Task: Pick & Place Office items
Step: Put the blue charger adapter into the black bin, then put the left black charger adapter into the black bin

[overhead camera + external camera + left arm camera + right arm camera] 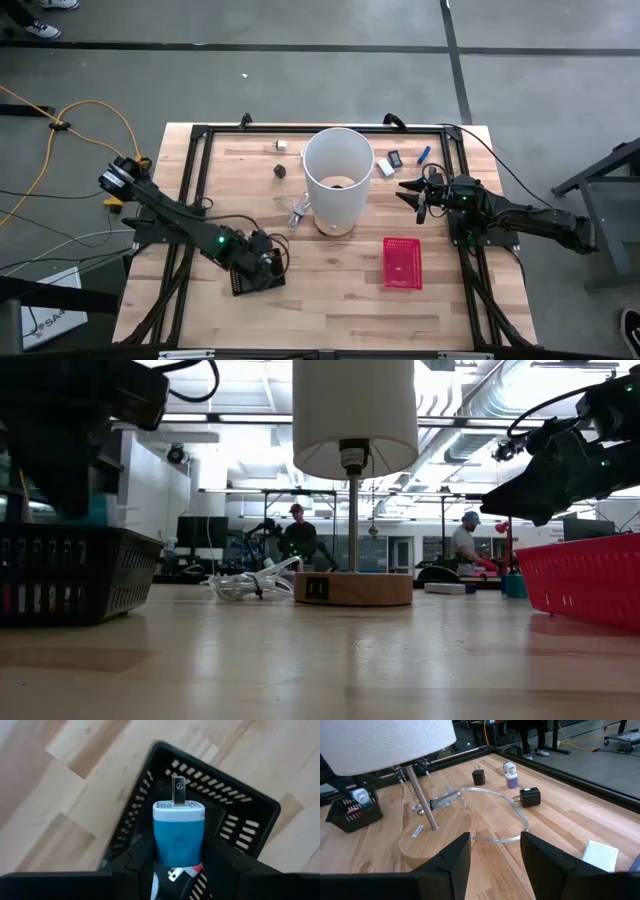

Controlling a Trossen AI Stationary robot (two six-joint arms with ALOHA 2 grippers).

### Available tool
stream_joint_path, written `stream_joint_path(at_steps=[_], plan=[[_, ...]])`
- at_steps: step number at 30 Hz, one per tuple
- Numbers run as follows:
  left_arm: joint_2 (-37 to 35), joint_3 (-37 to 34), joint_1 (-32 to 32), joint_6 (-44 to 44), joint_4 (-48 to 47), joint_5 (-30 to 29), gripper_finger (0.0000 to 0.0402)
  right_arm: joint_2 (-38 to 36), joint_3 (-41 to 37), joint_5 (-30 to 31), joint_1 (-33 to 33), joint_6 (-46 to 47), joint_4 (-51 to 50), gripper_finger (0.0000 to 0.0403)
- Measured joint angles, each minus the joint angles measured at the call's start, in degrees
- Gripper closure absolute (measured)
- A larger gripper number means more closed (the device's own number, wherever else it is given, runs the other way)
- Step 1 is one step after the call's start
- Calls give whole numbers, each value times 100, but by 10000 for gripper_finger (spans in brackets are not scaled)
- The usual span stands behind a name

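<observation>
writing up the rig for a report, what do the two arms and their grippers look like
Both arms are dark, jointed and slim. The left arm has a small green light near its wrist and a yellow cable trailing off behind its base. The right arm carries thin black cables and a green light. The right gripper has two broad, matte black, angular fingers.

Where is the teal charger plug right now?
The teal charger plug is gripped in the left hand, prongs outward, directly over the black mesh basket on the table's left side.

Wooden table [330, 300]: lamp [335, 180], black basket [255, 275], red basket [402, 263], chargers [530, 796].
</observation>
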Motion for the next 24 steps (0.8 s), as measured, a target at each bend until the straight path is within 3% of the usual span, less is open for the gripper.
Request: stream_joint_path(at_steps=[11,18,24], plan=[[327,0,-63,-41,203,37,275,-2,0,2,0,0,0,243],[319,0,-61,-16,207,37,241,-2,2,2,0,0,2,243],[319,0,-61,-13,201,34,234,-2,0,2,-2,0,2,243]])
